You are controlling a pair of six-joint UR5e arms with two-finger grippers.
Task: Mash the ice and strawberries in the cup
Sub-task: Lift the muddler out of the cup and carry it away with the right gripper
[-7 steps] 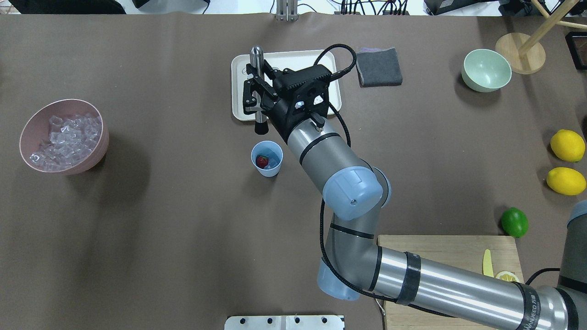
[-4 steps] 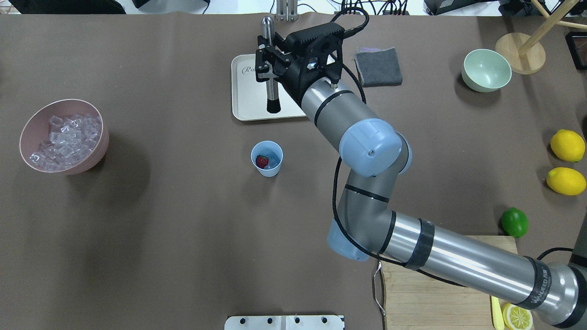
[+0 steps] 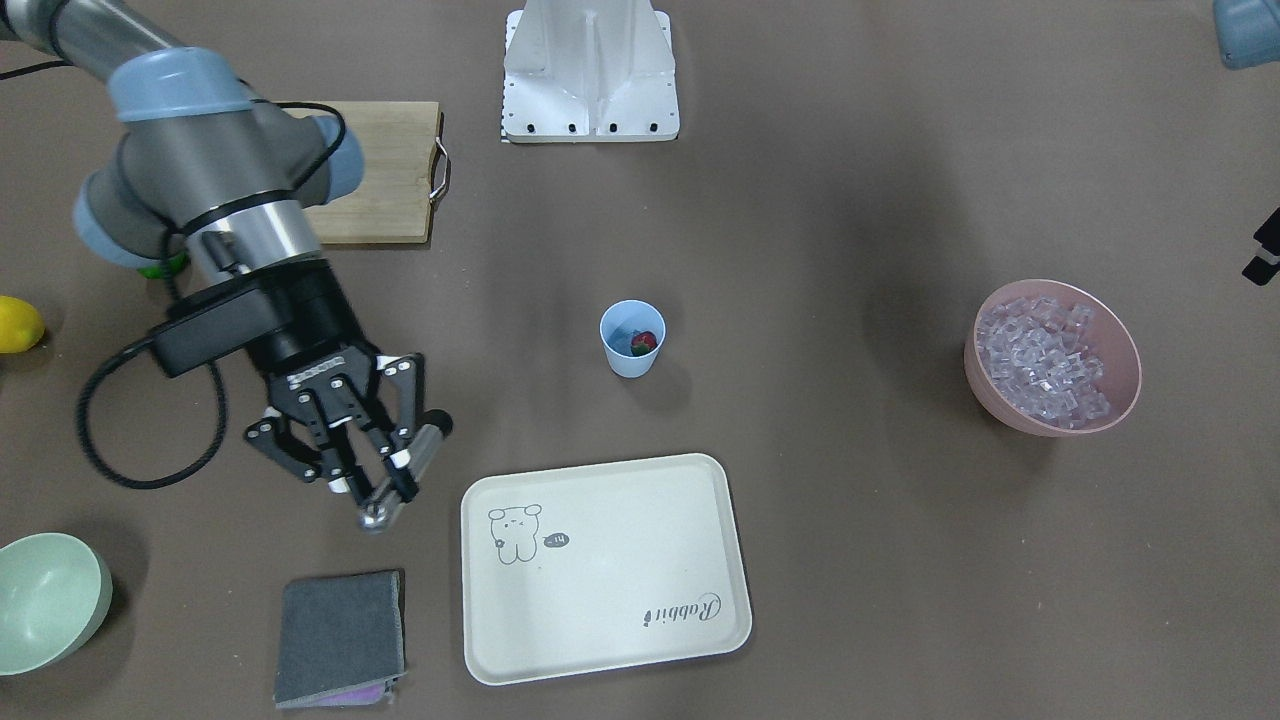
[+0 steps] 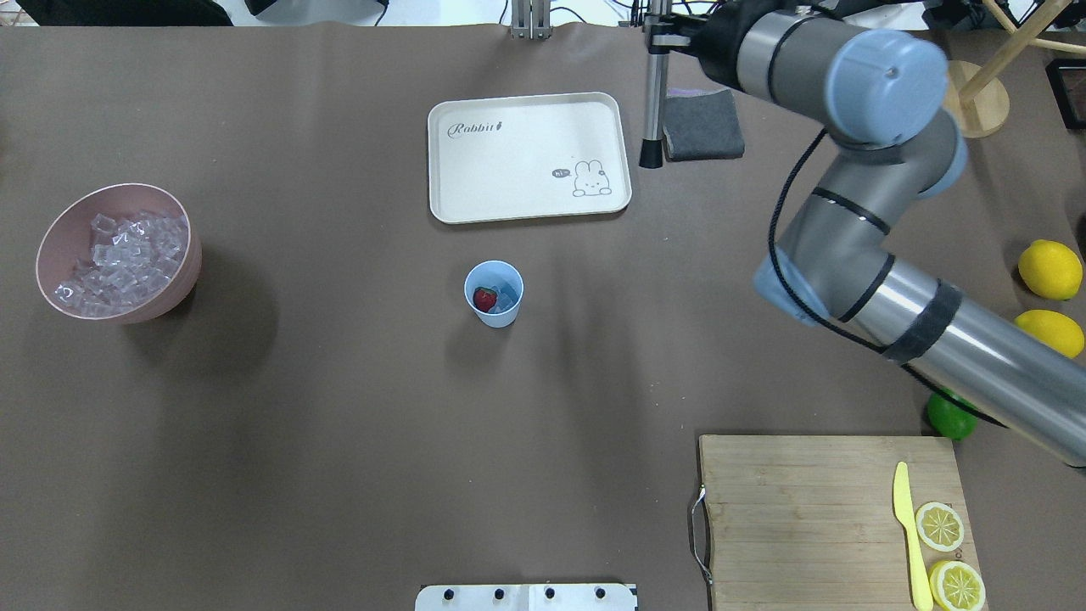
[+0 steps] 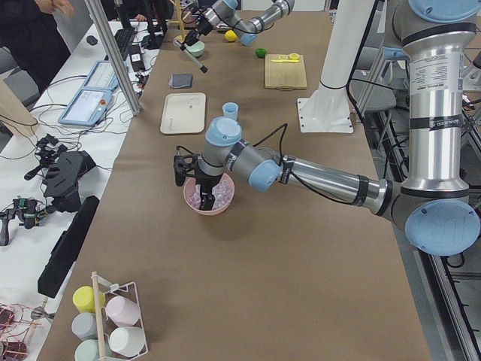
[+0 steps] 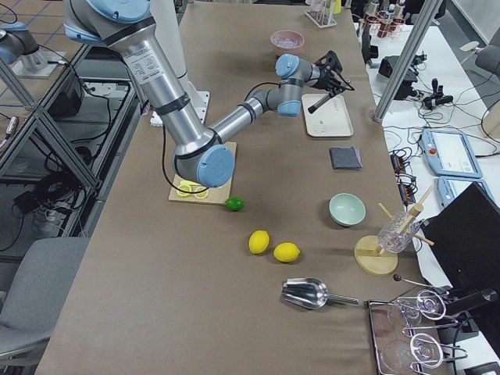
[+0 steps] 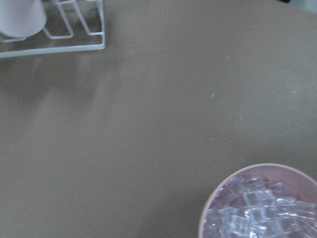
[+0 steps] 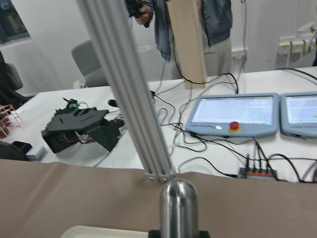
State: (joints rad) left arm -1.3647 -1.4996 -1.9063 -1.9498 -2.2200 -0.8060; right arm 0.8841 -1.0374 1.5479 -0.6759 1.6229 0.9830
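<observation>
The light-blue cup (image 4: 494, 294) stands mid-table, also in the front-facing view (image 3: 632, 340). Inside it lie a red strawberry (image 4: 484, 298) and some ice (image 4: 506, 299). More ice (image 4: 127, 255) fills a pink bowl (image 4: 51, 229) at the far left. My right gripper (image 3: 385, 480) is shut on a steel muddler (image 4: 653, 102) with a black tip. It holds the muddler in the air between the tray and the grey cloth, far from the cup. My left gripper (image 5: 207, 197) hovers near the pink bowl; it is wide open.
A cream tray (image 4: 475, 178) lies behind the cup. A grey cloth (image 4: 700, 127) lies beside the muddler tip. A pale green bowl (image 4: 899, 131), two lemons (image 4: 1050, 269) and a lime (image 4: 950, 416) are at the right. A cutting board (image 4: 806, 509) holds a knife and lemon slices.
My right arm has swung the muddler from over the tray's left part, near the cup, to the right and far side by the grey cloth. The cup has not moved.
</observation>
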